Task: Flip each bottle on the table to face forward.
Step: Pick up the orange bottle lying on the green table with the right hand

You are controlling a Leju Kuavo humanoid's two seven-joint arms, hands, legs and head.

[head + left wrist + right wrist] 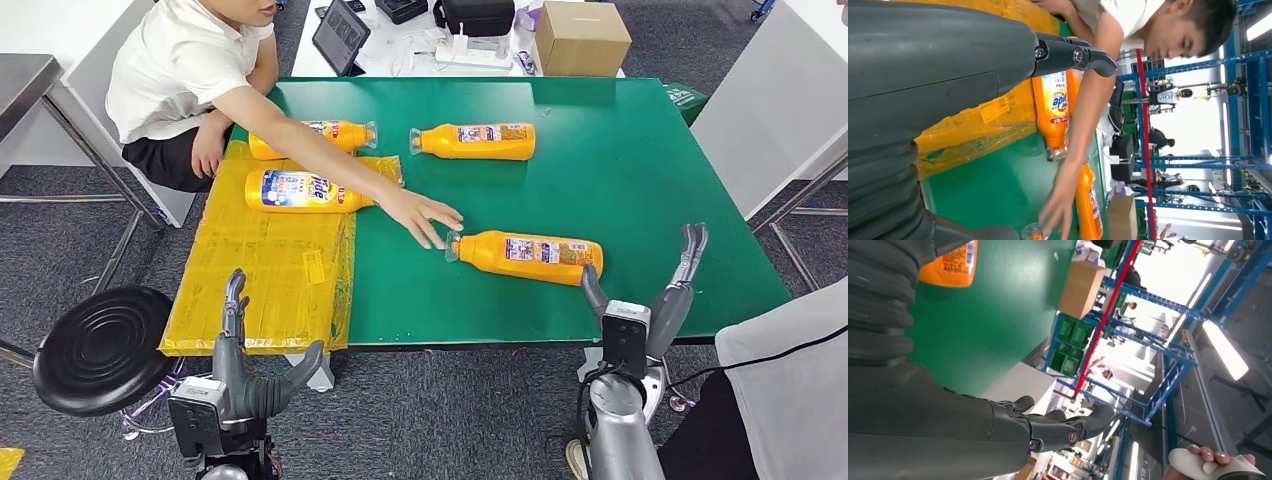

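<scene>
Several orange bottles lie on their sides on the green table (620,170). The nearest bottle (527,256) lies at the front right, back label up, its base close to my right hand (672,285), which is open with fingers raised and holds nothing. A person's hand (425,214) touches that bottle's clear cap. Another back-label bottle (475,140) lies farther back. A front-label bottle (300,190) and one more bottle (315,135) lie on the yellow sheet (260,270). My left hand (240,345) is open above the sheet's front edge. In the left wrist view the front-label bottle (1053,112) lies past my fingers (1073,54).
A person in a white shirt (180,70) sits at the far left corner, arm stretched across the table. A black stool (100,345) stands at the front left. A cardboard box (580,38) and electronics lie on the white desk behind. A hand holding a controller (1215,465) is on my right.
</scene>
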